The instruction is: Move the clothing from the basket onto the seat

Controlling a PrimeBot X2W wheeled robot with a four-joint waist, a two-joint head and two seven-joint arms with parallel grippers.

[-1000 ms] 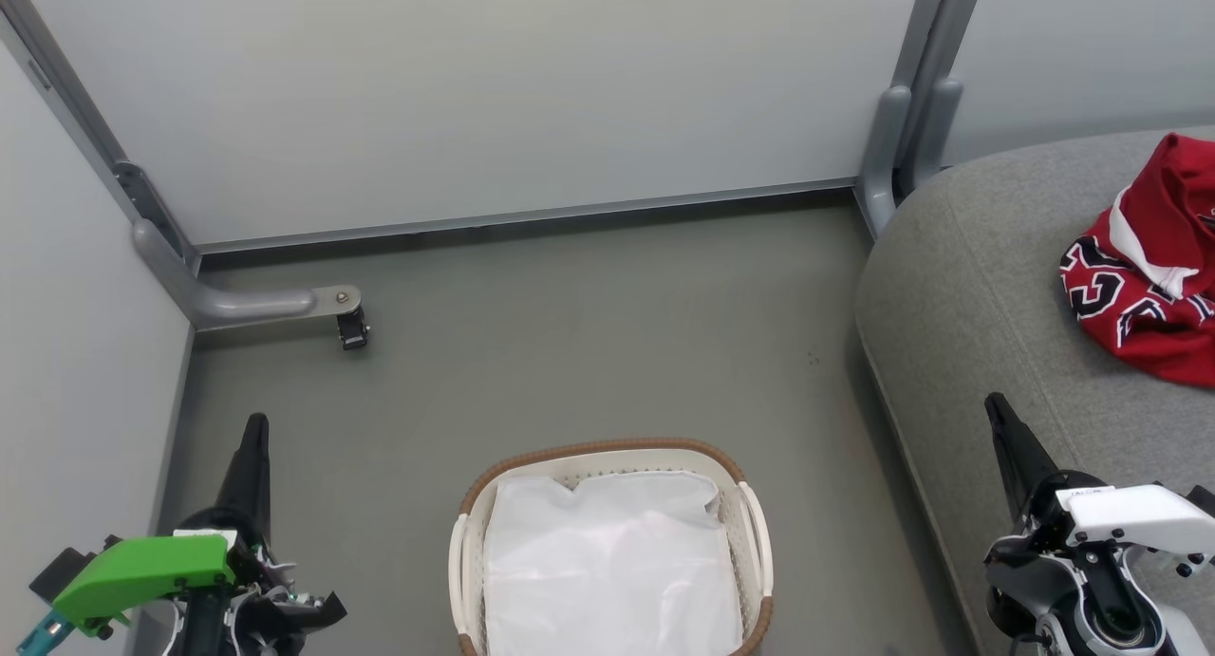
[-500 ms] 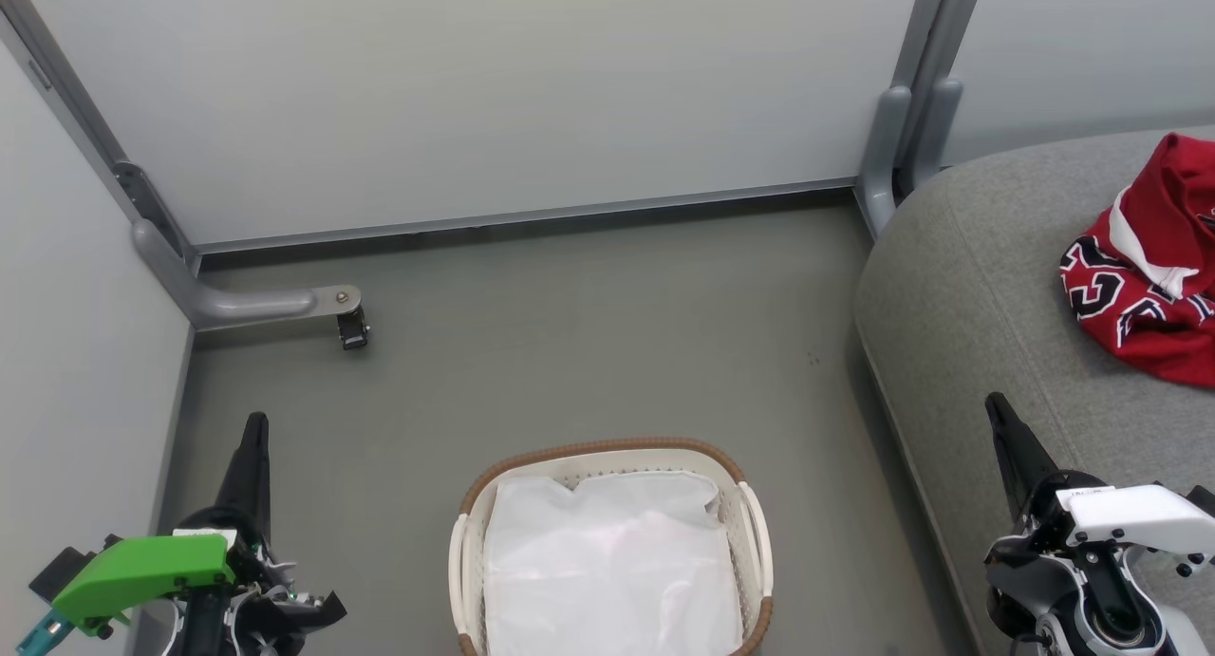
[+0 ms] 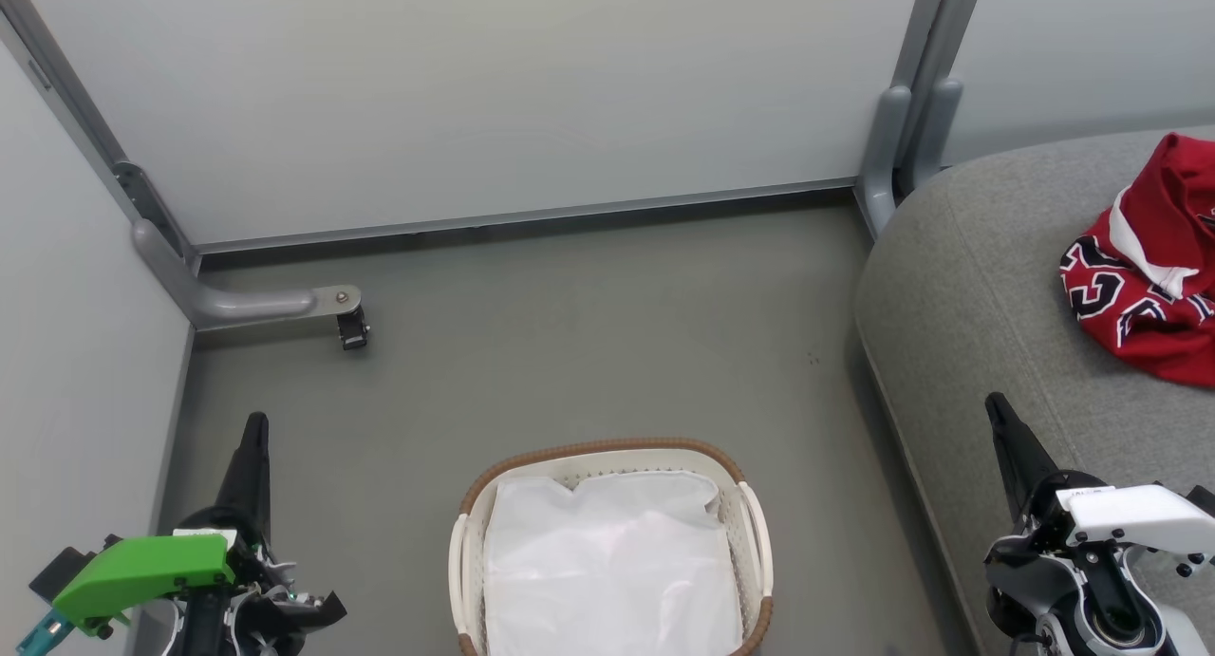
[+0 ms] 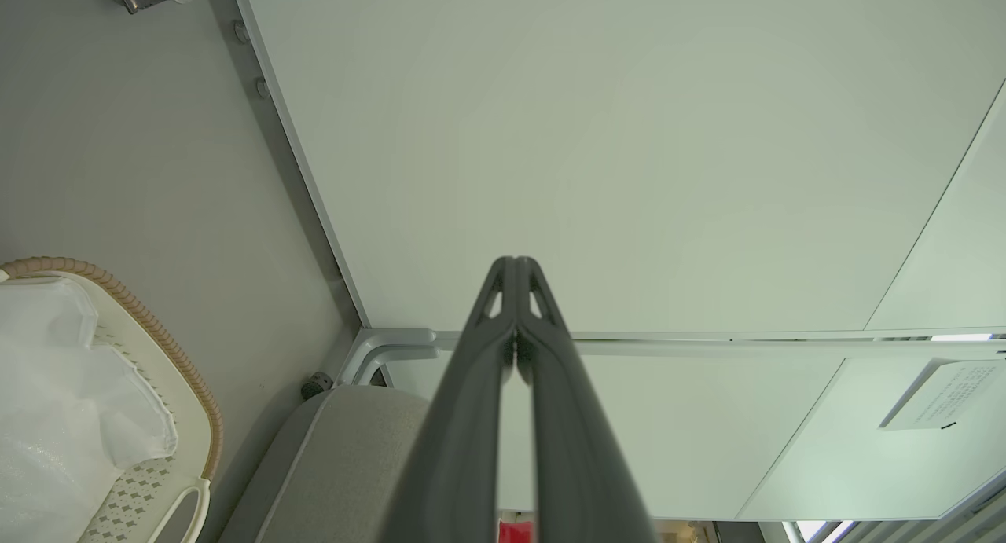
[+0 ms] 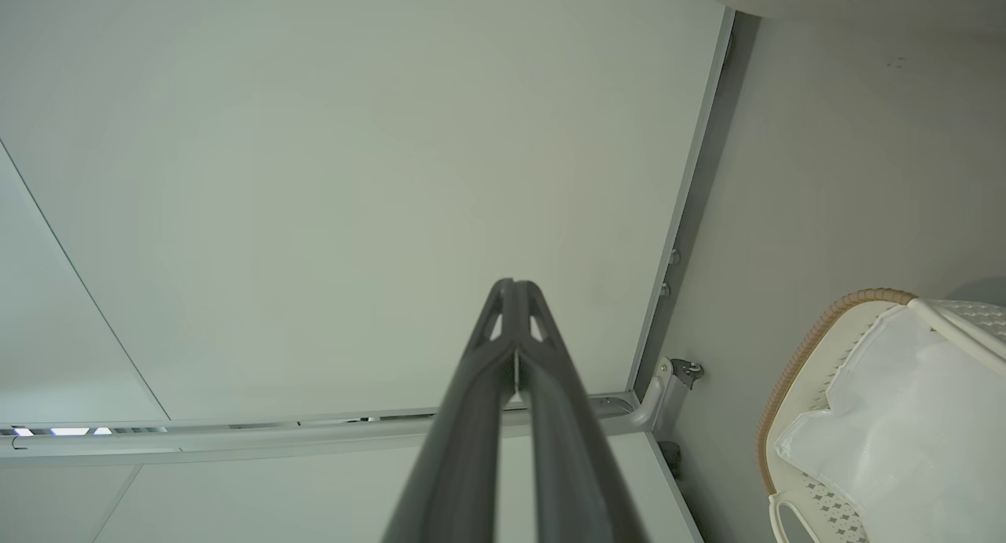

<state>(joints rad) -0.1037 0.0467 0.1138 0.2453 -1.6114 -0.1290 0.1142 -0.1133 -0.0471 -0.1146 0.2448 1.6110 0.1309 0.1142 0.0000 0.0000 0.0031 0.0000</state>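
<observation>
Left wrist view: left pincer (image 4: pixel 515 269) pressed together at the tips, apparently empty.

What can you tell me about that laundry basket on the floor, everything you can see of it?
The basket is oval, of white perforated plastic with a brown woven rim and a white handle on each side. It stands upright on the grey floor, apart from the seat to its right. A plain white sheet covers its inside; nothing else shows in it. Its near end is cut off by the head view's bottom edge.
</observation>
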